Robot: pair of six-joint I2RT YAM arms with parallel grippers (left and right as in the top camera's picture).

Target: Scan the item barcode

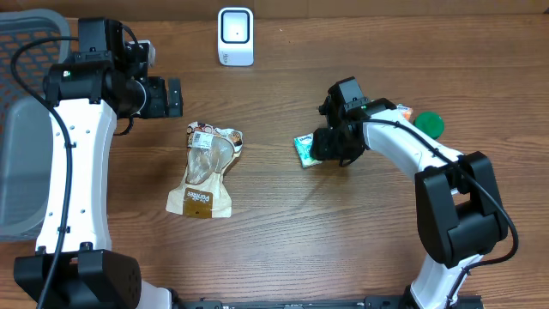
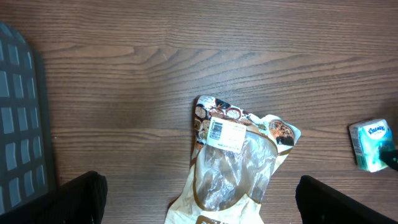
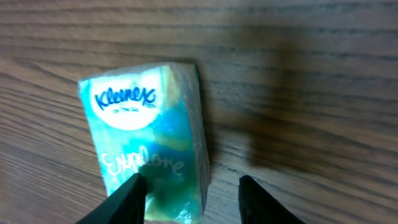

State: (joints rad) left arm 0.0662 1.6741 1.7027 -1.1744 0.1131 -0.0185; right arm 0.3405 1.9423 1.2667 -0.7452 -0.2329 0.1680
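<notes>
A small teal Kleenex tissue pack [image 1: 304,151] [image 3: 146,137] lies flat on the wooden table right of centre. My right gripper [image 1: 322,148] [image 3: 191,193] is low over it and open: one fingertip [image 3: 132,194] overlaps the pack's near end, the other [image 3: 252,196] stands over bare wood, apart from the pack's side. The white barcode scanner [image 1: 235,36] stands at the back edge. My left gripper [image 1: 171,97] [image 2: 199,208] hangs wide open above a tan snack bag [image 1: 206,167] [image 2: 236,162] with a white barcode label [image 2: 224,134], touching nothing.
A grey mesh basket [image 1: 21,146] [image 2: 18,124] fills the left edge. A green round object [image 1: 429,124] sits behind my right arm. The tissue pack [image 2: 370,144] also shows at the right edge of the left wrist view.
</notes>
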